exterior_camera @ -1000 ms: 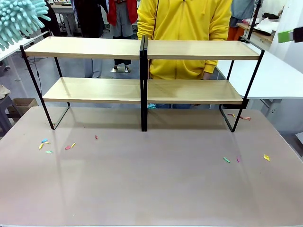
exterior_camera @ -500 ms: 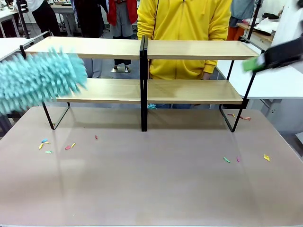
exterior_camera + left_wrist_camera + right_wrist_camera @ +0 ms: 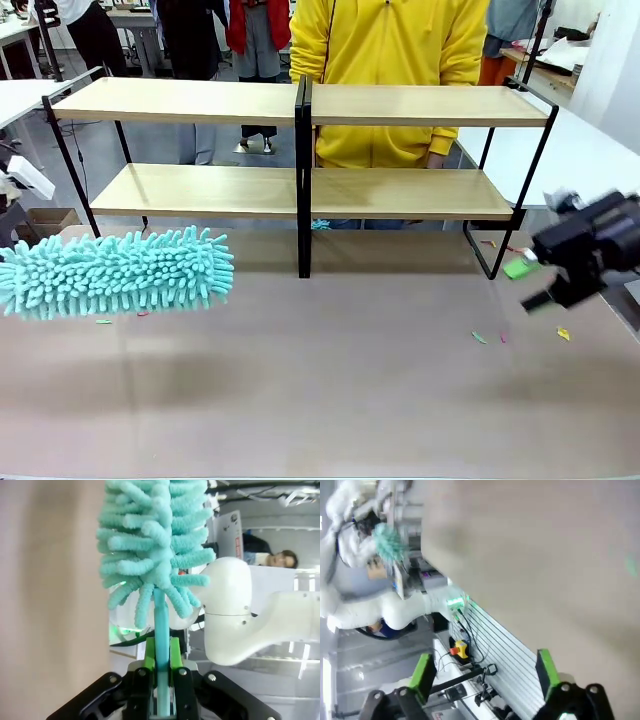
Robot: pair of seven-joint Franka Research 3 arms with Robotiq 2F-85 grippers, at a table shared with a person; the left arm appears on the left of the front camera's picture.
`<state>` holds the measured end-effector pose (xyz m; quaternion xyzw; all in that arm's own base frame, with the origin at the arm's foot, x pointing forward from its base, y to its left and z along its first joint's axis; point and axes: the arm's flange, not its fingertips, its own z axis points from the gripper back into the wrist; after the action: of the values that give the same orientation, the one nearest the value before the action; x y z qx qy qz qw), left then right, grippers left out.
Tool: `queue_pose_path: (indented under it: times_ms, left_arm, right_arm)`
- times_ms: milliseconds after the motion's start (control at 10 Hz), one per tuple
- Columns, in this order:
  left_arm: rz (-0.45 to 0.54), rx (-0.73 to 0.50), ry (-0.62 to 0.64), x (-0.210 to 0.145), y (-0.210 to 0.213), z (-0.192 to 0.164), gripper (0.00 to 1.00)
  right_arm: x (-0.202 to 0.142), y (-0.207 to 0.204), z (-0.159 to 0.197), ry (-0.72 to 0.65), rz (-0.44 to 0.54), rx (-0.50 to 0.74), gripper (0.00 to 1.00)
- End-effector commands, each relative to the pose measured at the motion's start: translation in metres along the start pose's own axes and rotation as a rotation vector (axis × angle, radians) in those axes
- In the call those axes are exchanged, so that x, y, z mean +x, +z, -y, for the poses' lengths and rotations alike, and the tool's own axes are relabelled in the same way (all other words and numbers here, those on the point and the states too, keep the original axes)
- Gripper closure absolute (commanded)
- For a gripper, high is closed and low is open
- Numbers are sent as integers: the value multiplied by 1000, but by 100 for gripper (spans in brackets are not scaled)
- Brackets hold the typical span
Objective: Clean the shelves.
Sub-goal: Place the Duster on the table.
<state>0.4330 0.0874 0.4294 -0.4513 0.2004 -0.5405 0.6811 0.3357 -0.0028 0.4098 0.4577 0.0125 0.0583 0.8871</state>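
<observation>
Right tool agape, empty – tabletop blurred beyond; teal duster far off.

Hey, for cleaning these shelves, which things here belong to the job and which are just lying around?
Part of the job:
- shelves, both tiers bare
- teal duster, its stick clamped in the left tool
- right tool, open, holding nothing

Just lying about:
- coloured scraps on the tabletop
- person in a yellow top behind the rack
</observation>
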Motion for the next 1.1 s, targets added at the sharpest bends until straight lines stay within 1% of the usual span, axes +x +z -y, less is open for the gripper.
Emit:
queue_pose_path:
  times_ms: [0,100,400,500,600,700,800,900,1000]
  left_arm:
    - [-4,-29,6,-5,13,-1,88]
    - [-13,-5,37,-5,11,-9,88]
    - [13,65,75,-3,7,-12,88]
    - [38,107,116,-2,5,-13,59]
    - [30,141,138,0,5,-14,30]
    - [36,185,208,3,5,-17,1]
    - [83,218,232,5,8,-15,0]
    - [168,284,252,5,15,-10,0]
    - [289,342,249,2,25,-2,0]
  right_arm:
    - [-80,-31,50,-108,66,-11,0]
    - [0,0,0,0,0,0,0]
    - [0,0,0,0,0,0,0]
    - [0,0,0,0,0,0,0]
    - [0,0,0,0,0,0,0]
    - [0,0,0,0,0,0,0]
    - [0,0,0,0,0,0,0]
    - [0,0,0,0,0,0,0]
    - [0,0,0,0,0,0,0]
